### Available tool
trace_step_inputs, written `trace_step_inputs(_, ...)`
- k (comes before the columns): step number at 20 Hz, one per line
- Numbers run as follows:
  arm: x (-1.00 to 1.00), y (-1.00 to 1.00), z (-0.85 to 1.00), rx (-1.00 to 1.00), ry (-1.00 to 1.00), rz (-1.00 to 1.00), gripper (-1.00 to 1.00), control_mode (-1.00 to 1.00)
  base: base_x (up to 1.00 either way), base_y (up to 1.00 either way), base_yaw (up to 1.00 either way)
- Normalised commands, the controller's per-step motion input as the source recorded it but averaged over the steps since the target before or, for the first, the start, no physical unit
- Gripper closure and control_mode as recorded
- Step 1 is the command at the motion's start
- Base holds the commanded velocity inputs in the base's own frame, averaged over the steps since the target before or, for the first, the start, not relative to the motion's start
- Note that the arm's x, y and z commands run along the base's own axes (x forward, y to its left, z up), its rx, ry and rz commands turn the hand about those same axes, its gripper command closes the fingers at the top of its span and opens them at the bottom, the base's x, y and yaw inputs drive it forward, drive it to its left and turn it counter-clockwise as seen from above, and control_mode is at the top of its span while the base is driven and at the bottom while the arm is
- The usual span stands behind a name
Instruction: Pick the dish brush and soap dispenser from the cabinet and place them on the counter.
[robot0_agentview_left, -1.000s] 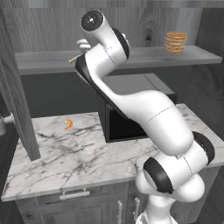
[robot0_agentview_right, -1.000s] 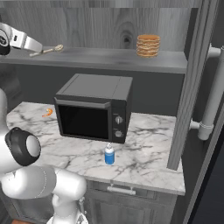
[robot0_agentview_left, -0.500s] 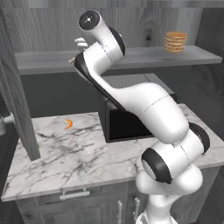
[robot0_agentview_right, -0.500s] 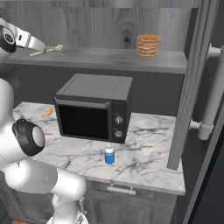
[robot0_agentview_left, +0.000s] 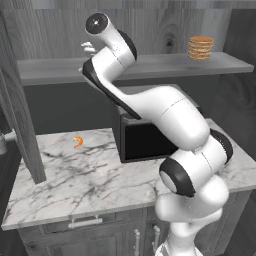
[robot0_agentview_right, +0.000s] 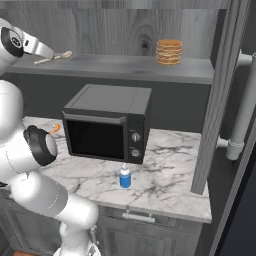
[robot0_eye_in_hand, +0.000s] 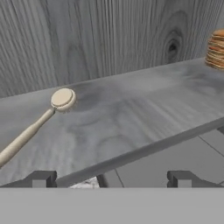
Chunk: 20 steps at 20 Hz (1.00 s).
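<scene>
— What colours sit near my hand (robot0_eye_in_hand: 112, 178)?
— A tan dish brush (robot0_eye_in_hand: 37, 124) with a pale head, on my cabinet's (robot0_eye_in_hand: 131, 39) grey shelf, dark wood-grain behind.
— Below me?
— A white, grey-veined worktop (robot0_agentview_right: 165, 170); a blue soap dispenser (robot0_agentview_right: 125, 176), white top; a black microwave (robot0_agentview_right: 107, 122).

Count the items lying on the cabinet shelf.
2: the dish brush at the shelf's left end, and a stack of tan discs toward its right. The arm may hide others.

glossy white arm (robot0_agentview_left: 170, 112), dark joints (rounded links)
</scene>
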Motion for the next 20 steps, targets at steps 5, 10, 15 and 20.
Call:
trace_step_inputs(5,0.30,0.13,-0.05,0.01,0.00,-0.02,-1.00,-1.00,0.00,0.00,0.00)
trace_step_inputs(10,0.32,0.08,-0.07,0.00,0.00,-0.02,-1.00,-1.00,0.00,0.00,0.00)
trace_step_inputs(15,0.29,0.01,-0.10,0.00,0.01,-0.02,-1.00,-1.00,0.00,0.00,0.00)
trace_step_inputs(20,0.28,0.03,-0.10,0.00,0.01,-0.02,-1.00,-1.00,0.00,0.00,0.00)
